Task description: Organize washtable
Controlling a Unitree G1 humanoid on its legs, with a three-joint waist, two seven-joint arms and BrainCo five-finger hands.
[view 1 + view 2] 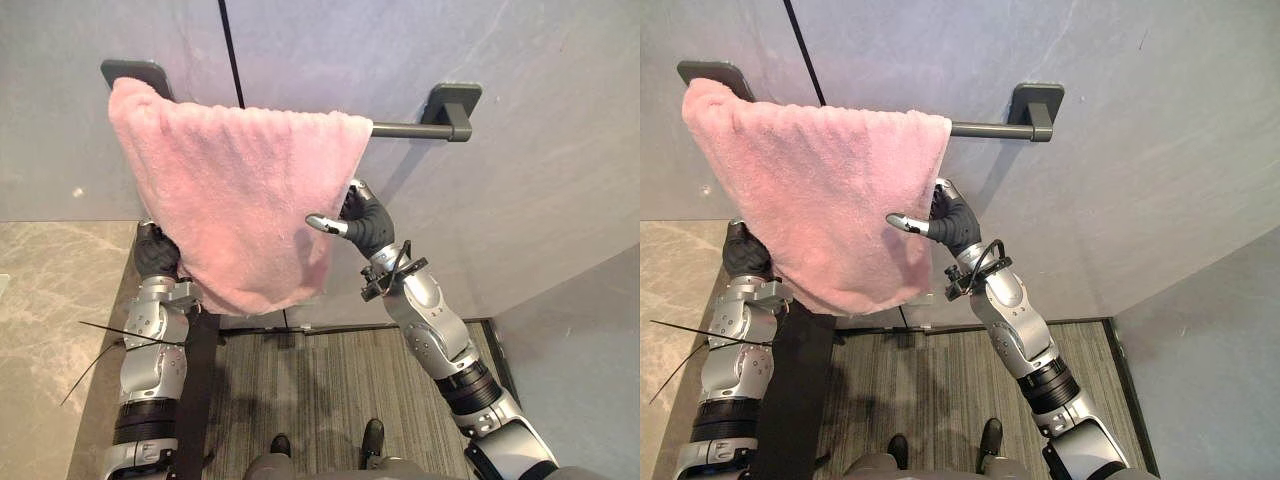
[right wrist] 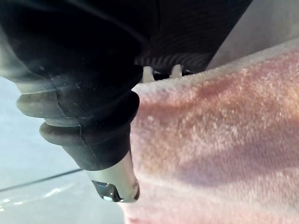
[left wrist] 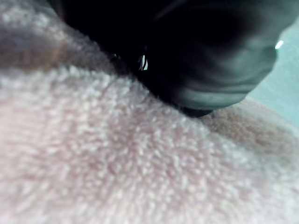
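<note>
Found pink towel [image 1: 235,190] draped over dark rail [image 1: 405,129] on grey wall, covering the left end. Set open right hand around right edge, thumb in front, fingers behind. Lost left hand [image 1: 155,250] behind towel's lower left corner, above marble counter [image 1: 50,300]; could not tell its grip.

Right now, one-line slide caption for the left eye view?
Pink towel draped over the dark wall rail, right hand at its right edge, left hand tucked behind its lower left corner.

Silver-grey arms [image 1: 432,322], dark ribbed wrist covers [image 1: 372,230] (dark fingers [image 1: 328,226], silver-tipped)
</note>
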